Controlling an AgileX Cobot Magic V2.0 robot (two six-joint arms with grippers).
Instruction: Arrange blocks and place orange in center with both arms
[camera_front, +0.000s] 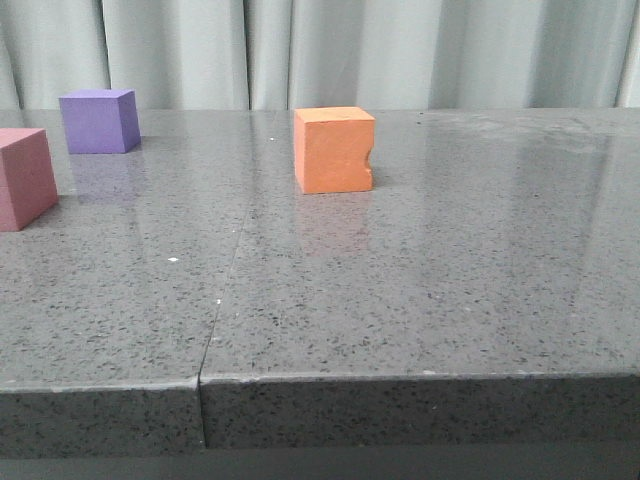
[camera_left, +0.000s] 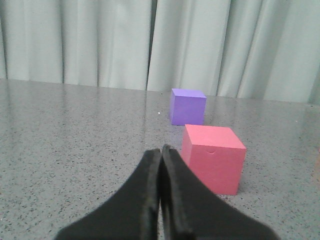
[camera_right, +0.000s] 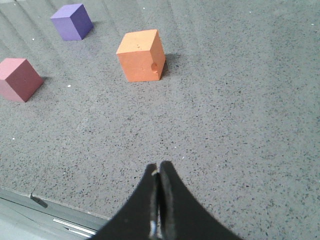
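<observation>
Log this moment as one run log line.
left end effector shut, empty | right end effector shut, empty | orange cube mid-table | pink-red cube, purple cube left | nothing grasped

We are logging a speckled grey tabletop (camera_front: 420, 300), seamed down its left, and pale pleated curtains (camera_front: 400, 50) hanging behind.

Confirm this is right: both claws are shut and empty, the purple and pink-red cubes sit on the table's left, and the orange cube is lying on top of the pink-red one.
One thing is wrong: the orange cube stands alone on the table, apart from the pink-red cube, as the front view shows. The rest holds: left claw and right claw shut and empty, purple cube left.
</observation>
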